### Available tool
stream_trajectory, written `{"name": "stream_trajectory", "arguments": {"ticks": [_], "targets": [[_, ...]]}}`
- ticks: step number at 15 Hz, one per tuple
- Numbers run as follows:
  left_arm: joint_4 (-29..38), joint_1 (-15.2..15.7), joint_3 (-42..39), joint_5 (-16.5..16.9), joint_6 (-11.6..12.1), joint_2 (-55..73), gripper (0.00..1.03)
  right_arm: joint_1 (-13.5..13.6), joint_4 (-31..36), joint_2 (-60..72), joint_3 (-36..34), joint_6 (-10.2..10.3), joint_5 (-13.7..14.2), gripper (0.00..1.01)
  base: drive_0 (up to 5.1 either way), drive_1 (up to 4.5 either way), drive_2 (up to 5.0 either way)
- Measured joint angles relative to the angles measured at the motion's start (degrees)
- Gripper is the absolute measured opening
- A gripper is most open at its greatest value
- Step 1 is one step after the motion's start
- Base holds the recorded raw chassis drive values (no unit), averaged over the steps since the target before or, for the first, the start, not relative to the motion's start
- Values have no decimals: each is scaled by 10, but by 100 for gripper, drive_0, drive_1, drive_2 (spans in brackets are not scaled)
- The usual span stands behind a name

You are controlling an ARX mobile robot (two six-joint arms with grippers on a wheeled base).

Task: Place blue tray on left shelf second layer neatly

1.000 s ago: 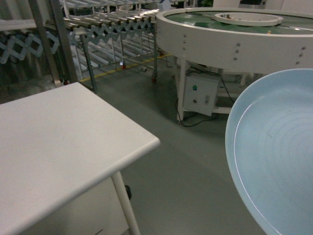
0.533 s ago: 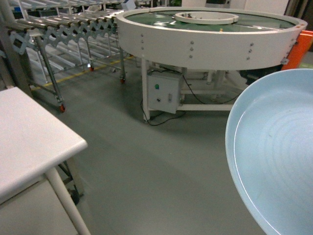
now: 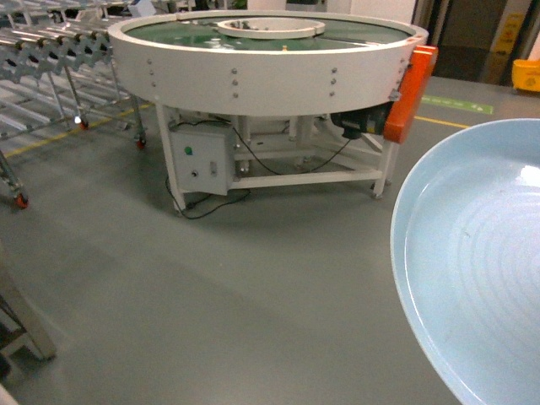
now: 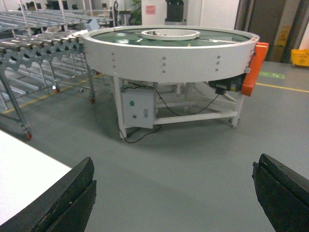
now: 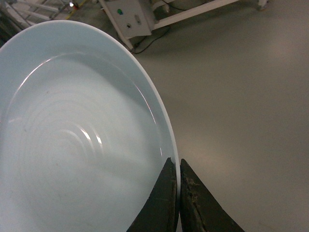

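Observation:
The blue tray [image 3: 481, 270], a large round pale-blue dish with faint rings, fills the right side of the head view, held above the grey floor. In the right wrist view the tray [image 5: 72, 135] takes up the left half. My right gripper [image 5: 178, 166] is shut on its rim, one finger inside and one outside. My left gripper [image 4: 174, 193] is open, its dark fingers [image 4: 67, 203] wide apart over bare floor with nothing between them. The left shelf is out of view. Neither gripper shows in the head view.
A big round white conveyor table [image 3: 270, 59] with a green top stands ahead, with an orange cover [image 3: 409, 93], a white control box [image 3: 202, 160] and floor cables under it. A roller conveyor [image 3: 51, 51] runs at the far left. A white table corner [image 4: 24, 169] is near my left gripper.
The head view has swung right: the white table slid out at the left and the round conveyor table moved to the centre. The tray keeps its place in view.

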Motion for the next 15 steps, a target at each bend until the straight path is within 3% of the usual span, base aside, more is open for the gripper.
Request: {"name": "stream_trajectory", "arguments": {"ticks": [9, 15], "targets": [[0, 0, 0, 0, 0, 0, 98, 0, 0, 0, 0, 0, 0, 2, 343, -396, -396], [-1, 0, 0, 0, 0, 0, 98, 0, -1, 0, 0, 0, 0, 2, -150, -78, -222]]}}
